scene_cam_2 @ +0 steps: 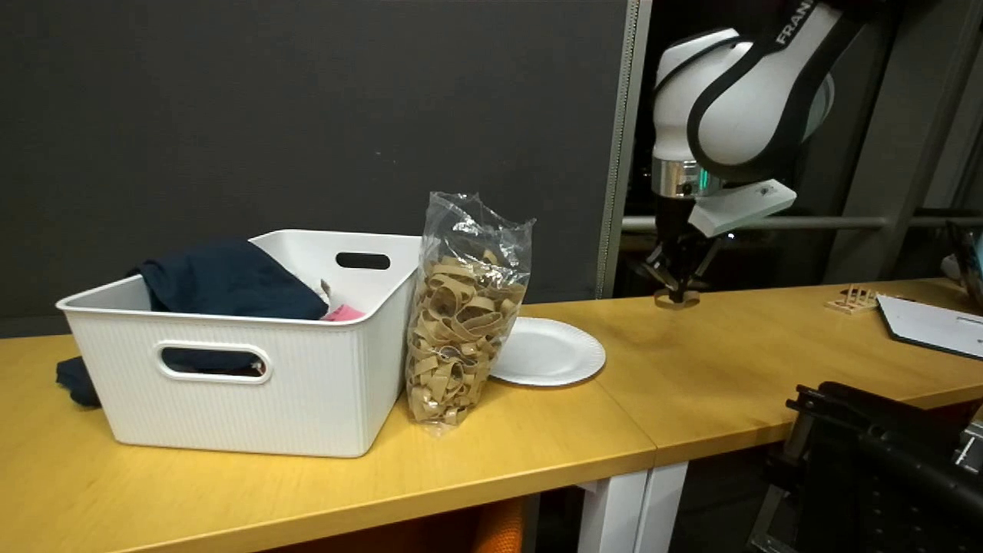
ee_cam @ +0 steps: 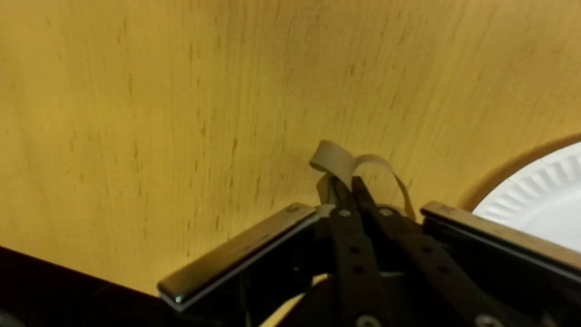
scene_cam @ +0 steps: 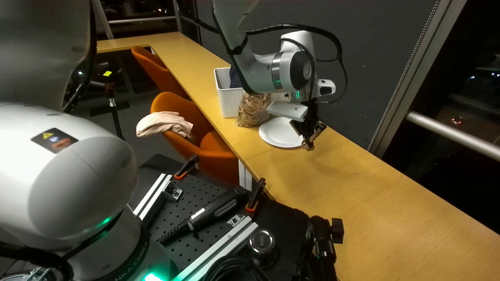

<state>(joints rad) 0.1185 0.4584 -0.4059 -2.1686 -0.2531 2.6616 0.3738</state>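
- Table (scene_cam_2: 768, 346): long, yellow wood
- Bin (scene_cam_2: 230, 407): white, on table, dark cloth (scene_cam_2: 223, 280) over rim
- Bag (scene_cam_2: 476, 242): clear, upright right beside bin, packed with tan bands (scene_cam_2: 461, 330)
- Plate (scene_cam_2: 553, 353): white, flat on table, near bag
- Claw (ee_cam: 348, 184): points down, clenched on rubber band
- Rubber band (ee_cam: 333, 158): tan, between fingertips, loops sticking out, above table, off to plate's side
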